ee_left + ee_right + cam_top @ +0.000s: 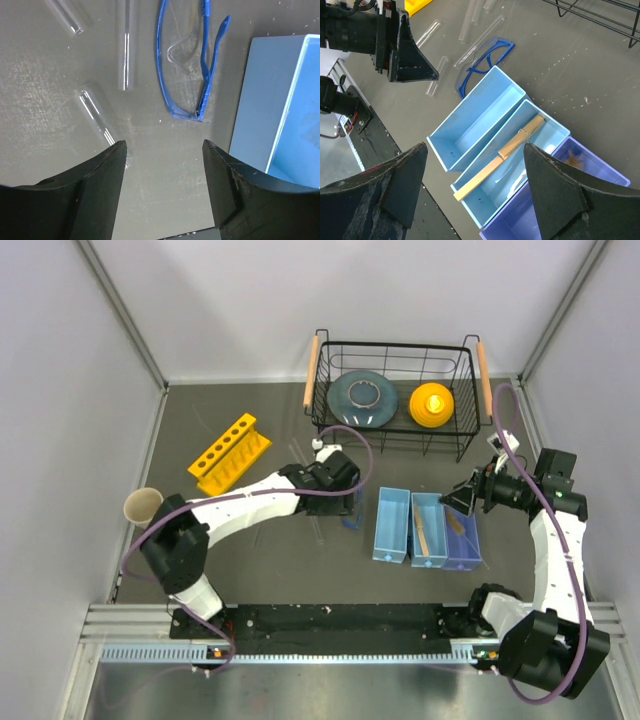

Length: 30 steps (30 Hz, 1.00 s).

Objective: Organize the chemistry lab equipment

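The left gripper [164,145], jaws spread, hovers short of the safety glasses [182,55], glass tubes [125,55] alongside; the right gripper [475,147], likewise spread, hangs above the clamp [502,152] in a blue bin [545,142].

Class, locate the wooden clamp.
Right wrist view: the wooden clamp lies in the middle blue bin, between the empty blue bin and the purple bin.

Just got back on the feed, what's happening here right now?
The left gripper hangs open over the glass tubes and safety glasses lying on the table, holding nothing. The right gripper is open and empty by the bins; the wooden clamp lies in the middle bin. The yellow rack holds no tubes.
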### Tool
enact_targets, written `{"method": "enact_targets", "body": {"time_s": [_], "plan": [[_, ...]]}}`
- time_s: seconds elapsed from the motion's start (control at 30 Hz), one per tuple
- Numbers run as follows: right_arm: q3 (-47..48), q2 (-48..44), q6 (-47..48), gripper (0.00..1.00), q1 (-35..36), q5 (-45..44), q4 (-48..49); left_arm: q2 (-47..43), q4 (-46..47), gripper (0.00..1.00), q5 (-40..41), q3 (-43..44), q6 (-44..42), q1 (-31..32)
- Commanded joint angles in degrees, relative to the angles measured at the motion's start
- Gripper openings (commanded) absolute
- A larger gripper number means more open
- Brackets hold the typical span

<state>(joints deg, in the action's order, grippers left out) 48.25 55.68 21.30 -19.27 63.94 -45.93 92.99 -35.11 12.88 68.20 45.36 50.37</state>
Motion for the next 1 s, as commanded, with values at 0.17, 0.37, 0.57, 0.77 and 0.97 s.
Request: {"method": "enact_targets", "body": {"time_s": [0.17, 0.37, 0.57, 0.77, 0.97], "plan": [[0.8, 0.6, 1.8, 0.79, -0.6, 0.0, 1.8, 9.9, -8.7, 0.6, 9.7, 13.2, 4.1, 3.1], [0.8, 0.7, 2.0, 0.79, -0.6, 0.0, 1.7, 13.9, -8.9, 0.59, 12.1, 17.7, 3.2, 3.5], [0.9, 1.0, 2.0, 0.79, -0.6, -0.5, 1.7, 17.9, -10.1, 0.54, 14.0, 21.7, 2.0, 3.5], [1.0, 1.1, 2.1, 0.79, -0.6, -0.7, 1.7, 20.3, -10.7, 0.51, 14.7, 23.4, 1.5, 3.6], [0.9, 1.3, 2.0, 0.79, -0.6, -1.0, 1.7, 21.8, -10.7, 0.47, 14.6, 23.0, 0.7, 3.7]]}}
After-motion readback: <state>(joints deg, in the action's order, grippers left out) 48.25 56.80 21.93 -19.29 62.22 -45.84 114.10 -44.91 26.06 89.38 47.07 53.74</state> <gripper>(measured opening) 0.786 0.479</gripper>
